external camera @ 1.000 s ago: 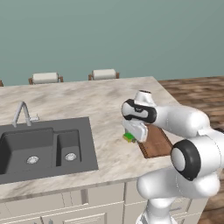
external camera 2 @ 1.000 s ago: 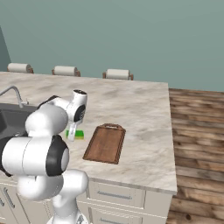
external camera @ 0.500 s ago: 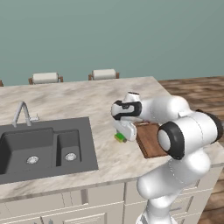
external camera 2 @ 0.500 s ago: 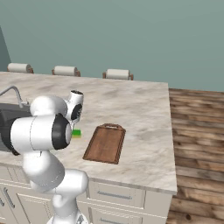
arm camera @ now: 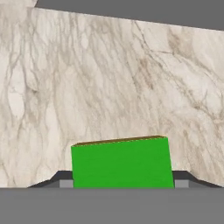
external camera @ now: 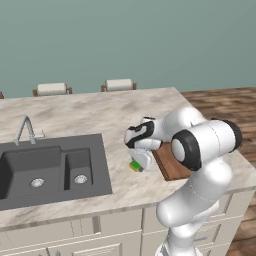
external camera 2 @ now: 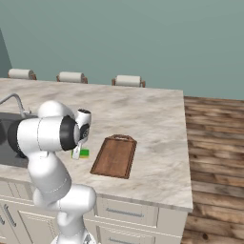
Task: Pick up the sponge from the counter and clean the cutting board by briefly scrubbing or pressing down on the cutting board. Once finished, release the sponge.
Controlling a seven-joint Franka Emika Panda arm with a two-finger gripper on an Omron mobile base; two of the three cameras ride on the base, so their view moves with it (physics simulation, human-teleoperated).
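Observation:
The green sponge [arm camera: 121, 162] lies flat on the marble counter [arm camera: 109, 78], a thin yellow-brown edge showing along its far side. My gripper [arm camera: 122, 181] is closed on it, one dark fingertip [arm camera: 64, 181] on each side of the block. From the left base view, the hand hangs over the sponge [external camera: 135, 165], with the gripper [external camera: 141, 162] just left of the cutting board [external camera: 173, 164]. In the right base view the sponge [external camera 2: 84, 153] peeks out beside the gripper [external camera 2: 76, 152], and the reddish-brown board [external camera 2: 114, 156] lies to its right, handle pointing away.
A dark grey double sink [external camera: 50, 167] with a faucet [external camera: 25, 131] is set into the counter left of the sponge. Chair backs [external camera: 118, 85] stand behind the far edge. My own elbow [external camera: 200, 142] hangs over the board's near end.
The hand has swung left off the board's edge and come down to the counter with the sponge still held between its fingers. The elbow has swung out over the board.

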